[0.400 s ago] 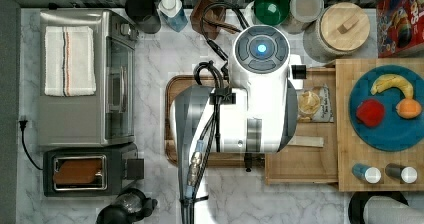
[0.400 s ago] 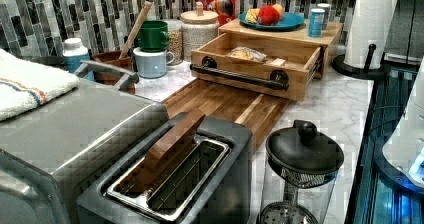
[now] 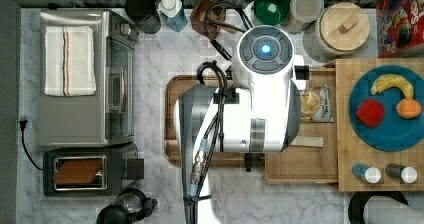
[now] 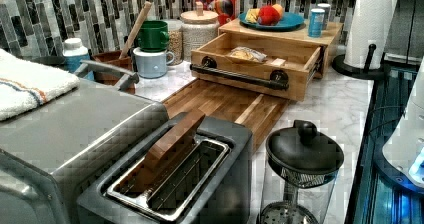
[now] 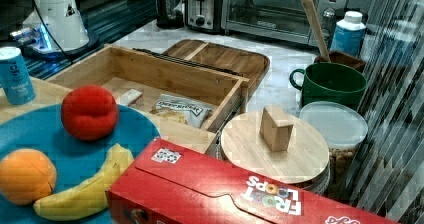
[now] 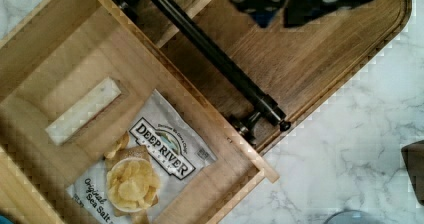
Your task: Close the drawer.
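The drawer point(image 4: 300, 69) stands pulled out from under the light wood top, its front hanging over the dark wooden tray point(image 4: 220, 104). Its long black bar handle point(image 4: 237, 77) runs across the front edge. Inside the drawer point(image 5: 165, 76) lie a chip bag point(image 5: 182, 106) and a small pale block. My arm point(image 3: 250, 114) covers only the left part of the drawer point(image 3: 300, 166) in the top view. From the wrist, the handle point(image 6: 210, 54) crosses diagonally beside the drawer rim point(image 6: 55, 14). My gripper point(image 6: 295, 1) hovers over the tray point(image 6: 320, 59), on the far side of the handle from the drawer, touching nothing.
A blue plate point(image 3: 387, 134) with fruit and two small cans sits on the wood top. Behind are a green mug point(image 3: 270, 6), lidded jars point(image 3: 345, 29) and a cereal box point(image 3: 400, 19). A toaster oven point(image 3: 85, 79), toaster point(image 3: 82, 171) and French press point(image 4: 300, 169) stand nearby.
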Available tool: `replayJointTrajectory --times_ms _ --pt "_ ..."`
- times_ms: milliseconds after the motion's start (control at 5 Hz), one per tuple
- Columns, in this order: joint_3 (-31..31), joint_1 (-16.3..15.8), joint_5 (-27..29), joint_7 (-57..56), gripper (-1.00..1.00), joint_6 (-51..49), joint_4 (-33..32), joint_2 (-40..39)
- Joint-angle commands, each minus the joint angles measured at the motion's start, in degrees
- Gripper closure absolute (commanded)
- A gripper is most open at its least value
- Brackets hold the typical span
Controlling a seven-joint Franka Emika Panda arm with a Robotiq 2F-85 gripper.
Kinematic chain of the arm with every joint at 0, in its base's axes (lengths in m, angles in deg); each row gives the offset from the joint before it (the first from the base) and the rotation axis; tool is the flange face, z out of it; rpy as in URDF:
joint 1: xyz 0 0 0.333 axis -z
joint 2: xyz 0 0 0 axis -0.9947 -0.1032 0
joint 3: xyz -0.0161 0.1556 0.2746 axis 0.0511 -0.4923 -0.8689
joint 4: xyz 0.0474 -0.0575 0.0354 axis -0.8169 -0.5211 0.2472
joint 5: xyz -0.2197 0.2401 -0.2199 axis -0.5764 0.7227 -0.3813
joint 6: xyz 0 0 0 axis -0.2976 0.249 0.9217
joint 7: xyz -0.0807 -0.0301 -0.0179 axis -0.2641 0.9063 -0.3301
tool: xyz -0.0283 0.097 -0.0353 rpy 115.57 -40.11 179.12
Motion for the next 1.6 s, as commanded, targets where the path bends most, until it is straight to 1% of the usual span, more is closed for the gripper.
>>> replayJointTrajectory --times_ms 200,400,600,800,1000,1400,1600 --pt "-0.9 -1.4 -0.5 -5.4 -1.0 -3.5 1.6 -1.4" --pt "-2.2 -2.6 1.2 -8.1 -1.0 -2.6 -0.1 -1.0" --pt "-3.2 -3.6 2.7 -14.1 -1.0 -0.9 -2.8 0.0" --pt "-5.1 -4.0 4.2 -18.4 -1.0 2.6 -7.4 2.0" --pt "-6.4 -4.9 3.4 -18.9 1.0 4.6 -10.4 2.9" --pt "-9.6 -4.2 1.9 -25.4 1.0 11.6 -17.4 3.0" --pt "-11.0 -2.8 2.0 -29.8 1.0 13.8 -18.4 0.7"
